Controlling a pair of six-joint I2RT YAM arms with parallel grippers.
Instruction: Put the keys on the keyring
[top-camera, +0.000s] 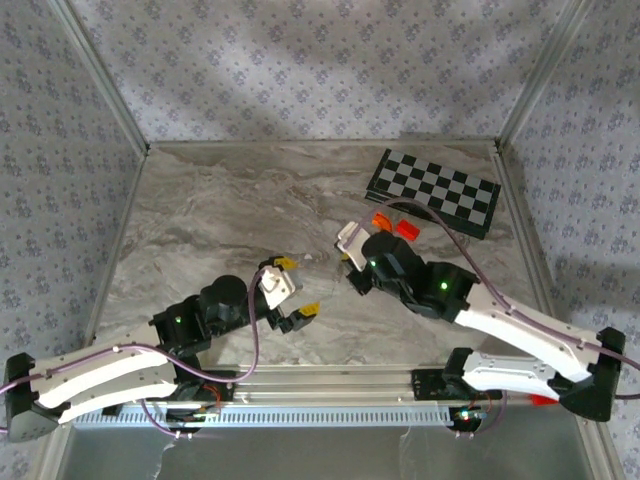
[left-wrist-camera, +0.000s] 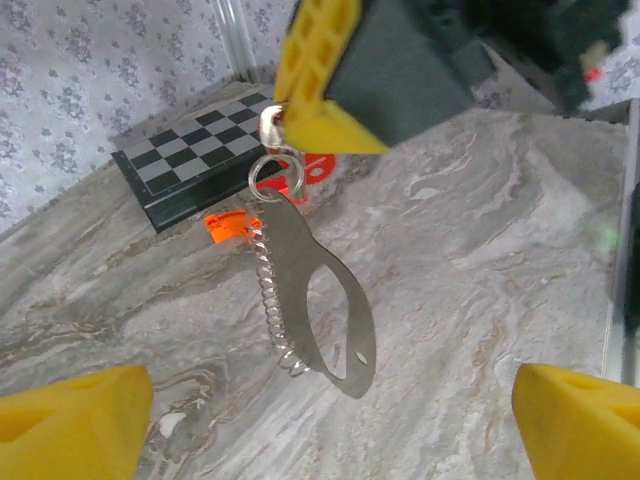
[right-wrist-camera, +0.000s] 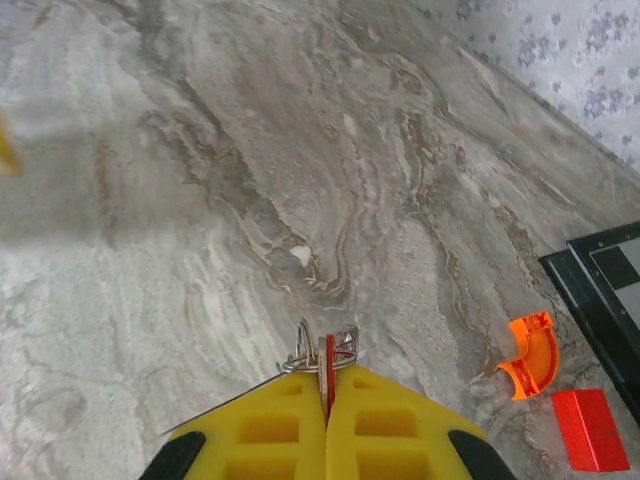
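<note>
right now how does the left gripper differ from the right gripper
The left gripper is wide open and empty; the right gripper is shut on the top ring of the keyring. The left gripper points at the dangling keyring; the right gripper holds it above the table. Both have yellow fingertips.

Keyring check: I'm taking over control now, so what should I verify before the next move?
1. Grip: right gripper shut on the red-tagged keys and wire rings: ok.
2. Free hand: left gripper open, holding nothing: ok.
3. Hang: keyring coil dangling beneath the right gripper, beside a flat metal plate: ok.
4. Keys threaded onto the keyring: cannot tell.
5. Clutter: orange curved piece and red block lie apart from both grippers: ok.
</note>
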